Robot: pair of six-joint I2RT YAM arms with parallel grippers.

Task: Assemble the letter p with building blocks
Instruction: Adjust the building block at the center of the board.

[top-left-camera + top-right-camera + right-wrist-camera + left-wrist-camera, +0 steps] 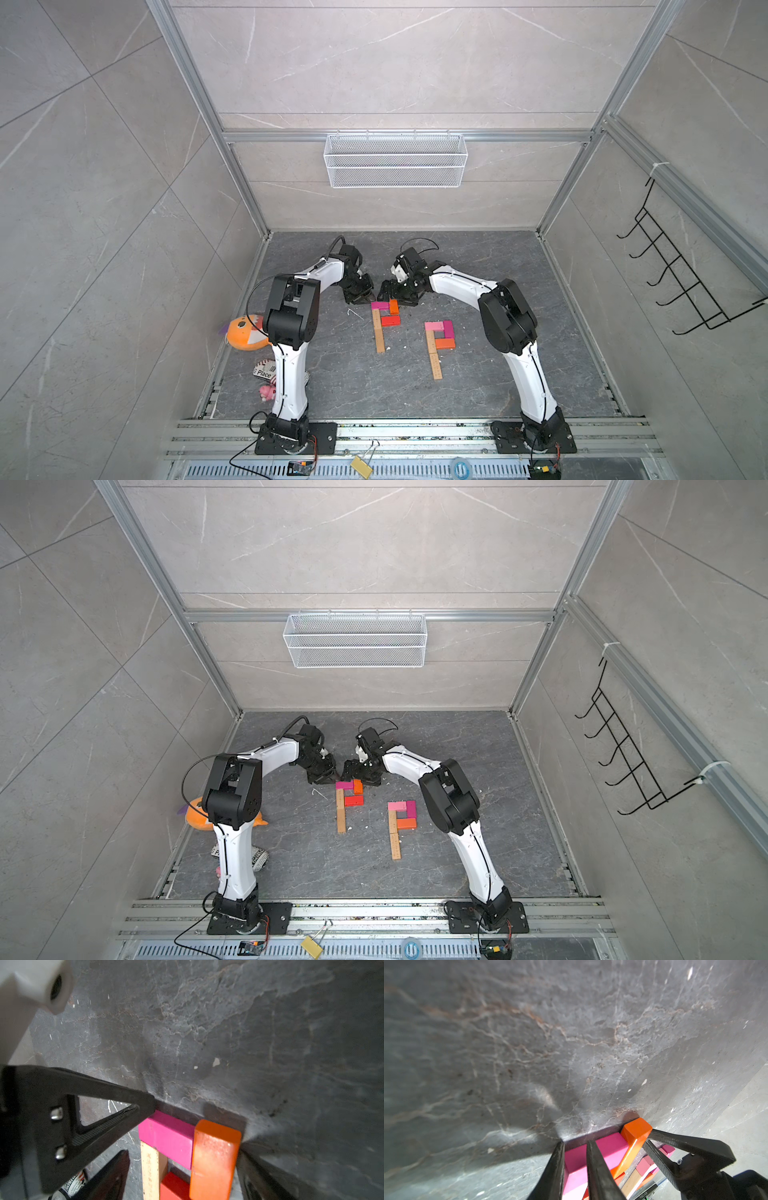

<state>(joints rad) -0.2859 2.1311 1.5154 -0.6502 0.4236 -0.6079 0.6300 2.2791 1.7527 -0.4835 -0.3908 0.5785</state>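
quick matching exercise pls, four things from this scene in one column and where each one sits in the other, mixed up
Things:
1 wire basket
2 hook rack
3 fish toy
4 red block

Places:
a beside the left arm
b bottom of the loop of the farther P
c on the back wall
d on the right side wall

Pairs: 1-c, 2-d, 3-a, 4-b

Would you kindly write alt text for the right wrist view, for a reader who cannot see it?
The right gripper, jaws wide, straddles the top of a flat letter P: a magenta block meeting an orange block at the corner. A tan wooden stem and a red block join them, on a dark marbled floor.
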